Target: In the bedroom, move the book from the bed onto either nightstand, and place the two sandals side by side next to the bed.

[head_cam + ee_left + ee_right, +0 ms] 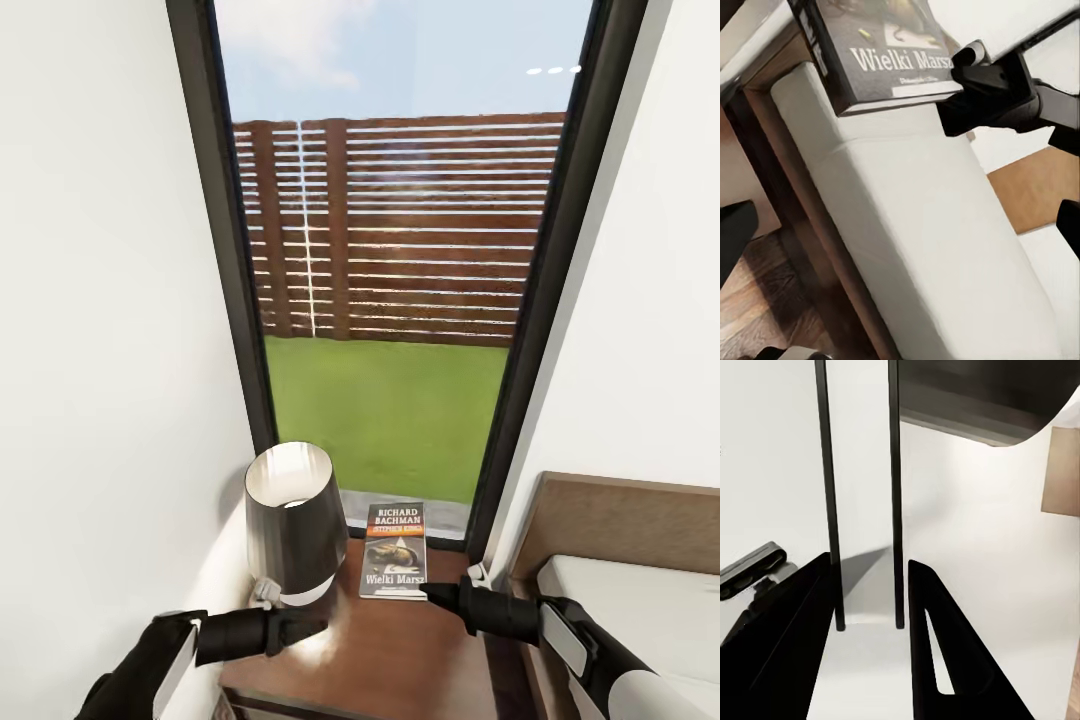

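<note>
— Book [394, 550] location?
— In the right gripper, above the nightstand [400, 660] surface, just right of the lamp [292, 520], below the window [400, 250].
— Left arm?
— Reaches inward low over the front, its end effector [305, 628] near the lamp base; I cannot tell its fingers' state.
— Right?
— Stretches leftward from the bed [640, 590] side; its end effector [432, 592] sits at the book's near corner, fingers apart.

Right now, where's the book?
Head view: the book is held above the nightstand, right of the lamp, in front of the window; the right gripper is at its near corner.
</note>
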Motion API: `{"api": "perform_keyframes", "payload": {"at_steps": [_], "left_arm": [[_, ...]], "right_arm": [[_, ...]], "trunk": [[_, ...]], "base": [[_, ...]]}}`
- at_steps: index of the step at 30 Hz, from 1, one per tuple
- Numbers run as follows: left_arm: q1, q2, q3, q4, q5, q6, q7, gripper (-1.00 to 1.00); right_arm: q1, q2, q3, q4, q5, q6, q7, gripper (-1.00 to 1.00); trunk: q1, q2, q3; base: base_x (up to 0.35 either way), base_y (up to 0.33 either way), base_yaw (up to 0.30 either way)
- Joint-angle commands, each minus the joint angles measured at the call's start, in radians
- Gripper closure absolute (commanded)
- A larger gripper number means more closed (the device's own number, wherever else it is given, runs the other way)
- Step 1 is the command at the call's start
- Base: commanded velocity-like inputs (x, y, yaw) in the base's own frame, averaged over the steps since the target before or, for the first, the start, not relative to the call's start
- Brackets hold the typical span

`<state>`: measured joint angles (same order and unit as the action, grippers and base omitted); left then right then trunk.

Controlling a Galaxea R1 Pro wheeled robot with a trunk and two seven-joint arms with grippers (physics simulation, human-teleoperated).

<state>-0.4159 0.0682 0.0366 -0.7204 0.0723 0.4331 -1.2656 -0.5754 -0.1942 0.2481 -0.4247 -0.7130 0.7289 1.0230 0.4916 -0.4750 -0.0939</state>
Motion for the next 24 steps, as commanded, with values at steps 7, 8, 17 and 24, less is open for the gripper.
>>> {"api": "perform_keyframes", "payload": {"at_steps": [7,8,17,24], "left_arm": [[-0.001,-0.001,-0.001,-0.091,0.004,0.052,-0.021,-1.0],[0.0,-0.001,-0.001,-0.099,0.004,0.053,-0.042,-1.0],[-0.001,-0.002,-0.002,-0.109,0.002,0.055,-0.096,-1.0],[-0.001,-0.004,-0.004,-0.109,0.0,0.053,-0.096,-1.0]], "right_arm": [[-0.001,-0.001,0.005,0.0,-0.008,0.005,0.0,1.0],[-0.001,-0.001,0.005,0.0,-0.008,0.004,0.0,1.0],[-0.001,-0.001,0.005,0.002,-0.007,-0.001,-0.001,1.0],[-0.001,-0.001,0.005,0.003,-0.007,-0.002,-0.001,1.0]], "trunk": [[0.004,-0.009,-0.005],[0.008,-0.016,-0.008],[0.043,-0.079,-0.037],[0.07,-0.128,-0.058]], "base": [[0.0,0.0,0.0],[0.0,0.0,0.0],[0.0,0.0,0.0],[0.0,0.0,0.0]]}}
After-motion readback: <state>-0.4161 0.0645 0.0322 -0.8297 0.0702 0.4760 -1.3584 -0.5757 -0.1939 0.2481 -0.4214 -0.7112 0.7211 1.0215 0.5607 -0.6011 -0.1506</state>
